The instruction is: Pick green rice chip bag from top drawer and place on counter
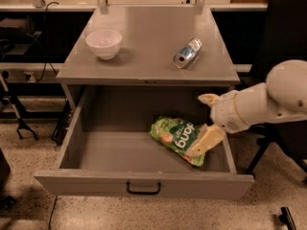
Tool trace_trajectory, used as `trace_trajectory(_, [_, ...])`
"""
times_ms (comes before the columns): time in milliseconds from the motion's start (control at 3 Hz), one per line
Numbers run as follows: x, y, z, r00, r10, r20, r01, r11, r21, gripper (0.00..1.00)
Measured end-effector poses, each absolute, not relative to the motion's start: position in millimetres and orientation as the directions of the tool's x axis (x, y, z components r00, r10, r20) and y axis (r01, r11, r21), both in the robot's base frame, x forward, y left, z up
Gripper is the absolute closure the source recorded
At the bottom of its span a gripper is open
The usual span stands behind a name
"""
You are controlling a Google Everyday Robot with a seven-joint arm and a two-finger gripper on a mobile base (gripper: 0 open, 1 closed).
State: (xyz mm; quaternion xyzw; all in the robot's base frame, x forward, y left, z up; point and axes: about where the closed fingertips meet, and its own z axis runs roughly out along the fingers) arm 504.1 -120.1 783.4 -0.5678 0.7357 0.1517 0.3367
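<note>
The green rice chip bag [173, 134] lies flat in the right half of the open top drawer [110, 152], which is pulled out with its black handle at the front. My gripper [207, 120] reaches in from the right, over the drawer's right side. Its two cream fingers are spread open and empty. The lower finger [206, 140] overlaps the bag's right edge in this view; the upper one sits near the drawer's back right corner. The grey counter [144, 42] is above the drawer.
A white bowl [103, 42] stands on the counter's left. A silver-blue can [187, 52] lies on its side on the counter's right. A black chair stands to the right behind my arm. Cables and a dark stand are on the floor at left.
</note>
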Motion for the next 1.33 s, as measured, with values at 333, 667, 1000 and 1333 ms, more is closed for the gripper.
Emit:
trace_trajectory(333, [520.7, -106.1, 748.8, -0.16, -0.728, -0.667, -0.938, 0.321, -0.126, 0.0])
trace_trajectory(667, [545.2, -91.3, 700.5, -0.206, -0.736, -0.645, -0.936, 0.341, -0.09, 0.0])
trace_trajectory(1000, [557.9, -83.1, 672.6, -0.229, -0.737, -0.636, -0.933, 0.352, -0.073, 0.0])
trace_trajectory(1333, [566.2, -81.6, 637.0, -0.283, -0.721, -0.633, -0.923, 0.384, -0.025, 0.0])
